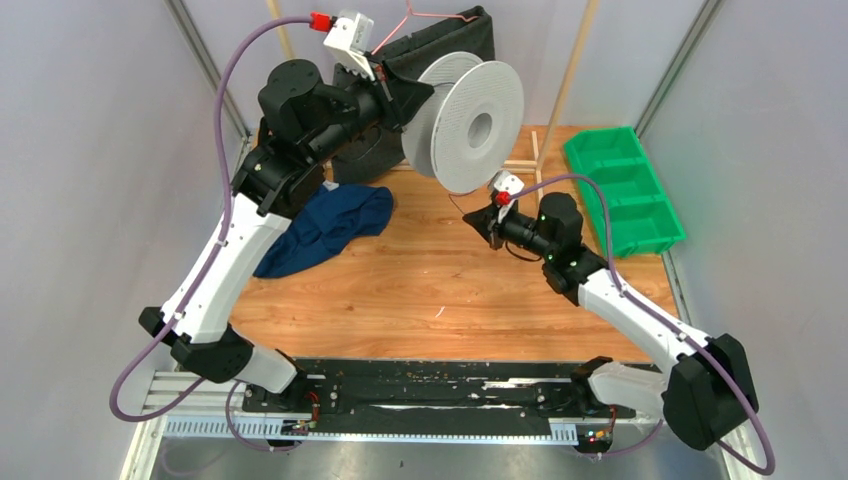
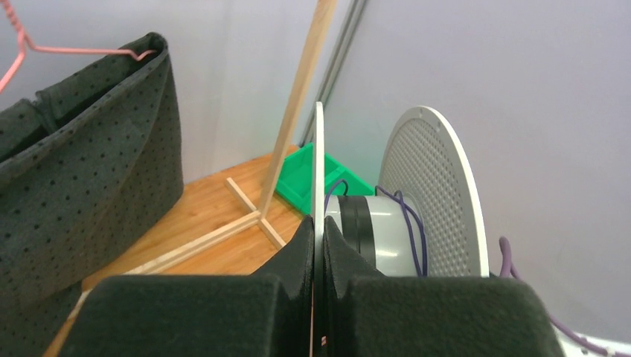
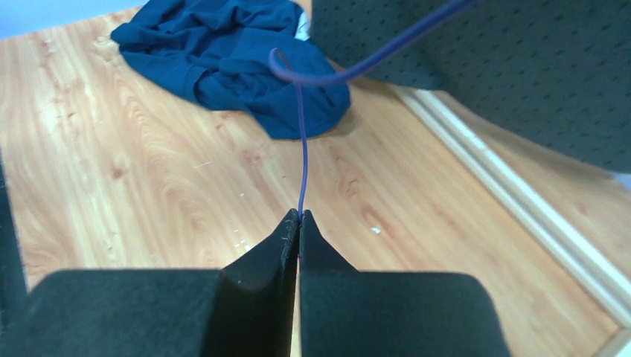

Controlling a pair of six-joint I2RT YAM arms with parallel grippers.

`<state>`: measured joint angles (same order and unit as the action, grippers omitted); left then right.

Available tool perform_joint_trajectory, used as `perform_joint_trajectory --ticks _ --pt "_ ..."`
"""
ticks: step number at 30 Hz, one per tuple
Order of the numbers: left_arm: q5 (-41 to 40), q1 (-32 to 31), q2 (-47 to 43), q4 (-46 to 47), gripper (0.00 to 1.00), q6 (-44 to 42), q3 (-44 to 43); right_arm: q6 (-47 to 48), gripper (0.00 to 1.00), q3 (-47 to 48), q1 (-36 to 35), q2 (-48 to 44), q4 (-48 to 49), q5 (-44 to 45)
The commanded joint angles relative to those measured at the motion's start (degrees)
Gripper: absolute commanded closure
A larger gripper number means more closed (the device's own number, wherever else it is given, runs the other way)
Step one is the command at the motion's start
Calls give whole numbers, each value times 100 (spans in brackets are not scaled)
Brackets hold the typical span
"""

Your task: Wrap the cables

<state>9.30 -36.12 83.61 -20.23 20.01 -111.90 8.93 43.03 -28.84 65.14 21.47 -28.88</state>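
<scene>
Thin dark cable [image 3: 303, 175], slack, looped round spool [image 2: 439, 186]

Left arm [image 1: 235, 260] raised high, reaching far and rightward, left gripper [image 2: 318, 227] clamped nearly closed, right arm [image 1: 625, 305] low, stretched leftward toward the middle, right gripper [image 3: 299, 216] tips pressed together

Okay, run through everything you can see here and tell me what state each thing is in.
left gripper: shut on the spool, clamping its near flange's rim.
spool: held upright in the air, a few turns wound on its hub.
cable: partly wound, one strand pinched.
right gripper: shut on the cable.
blue cloth: crumpled on the table.
green bin: upright, open-topped.
</scene>
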Motion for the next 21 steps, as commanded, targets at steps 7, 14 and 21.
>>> perform_joint_trajectory --ticks 7,14,21 --pt "-1297 58 -160 558 100 286 558 -217 99 465 -1322 -1027 -2048 607" --pt "-1668 -35 -93 534 100 -204 1201 -144 99 2006 -1730 -991 -3160 686" --pt "-973 -116 -319 349 100 -763 1758 734 99 3609 -1722 -226 -3828 1337"
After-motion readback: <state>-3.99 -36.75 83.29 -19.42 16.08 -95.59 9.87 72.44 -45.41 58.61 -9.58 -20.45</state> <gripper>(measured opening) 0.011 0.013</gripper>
